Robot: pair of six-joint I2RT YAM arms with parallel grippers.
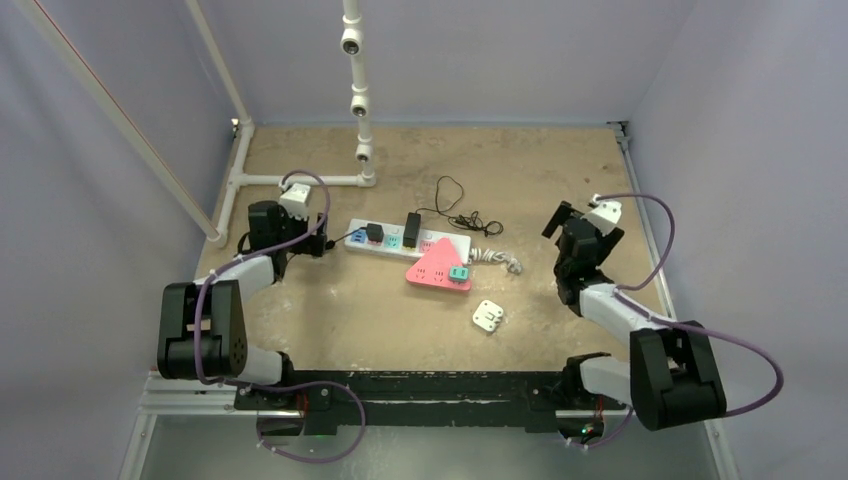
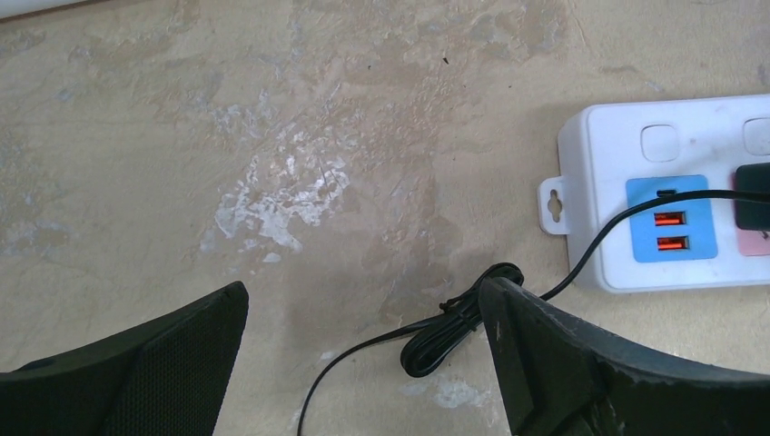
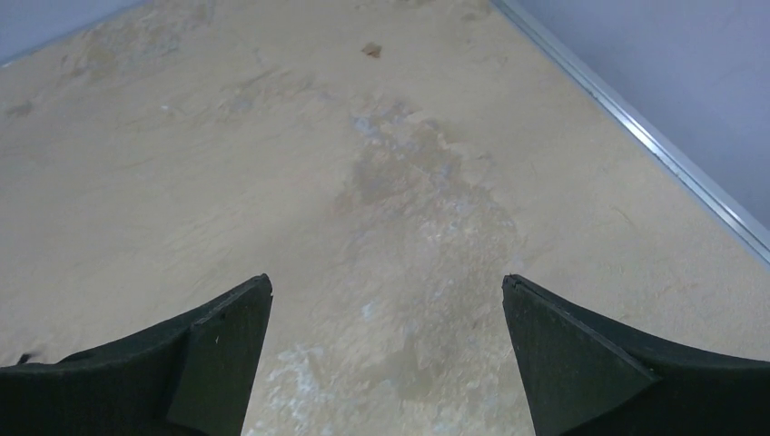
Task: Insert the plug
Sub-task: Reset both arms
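Your left fingers and right fingers gape wide, holding nothing. The loose white plug lies on the surface on the near side of the power strip, off its right end. Looks like the pick-up step: you'd bring the right fingers over it and close.

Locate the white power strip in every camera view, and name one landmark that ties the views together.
Top external: the white power strip lies mid-table, just left of picture centre.
Left wrist: one end of it fills the right edge of the picture.
Right wrist: not in view, only the table shows.
Shared landmark: the black plug seated in the strip near the end towards the left arm.
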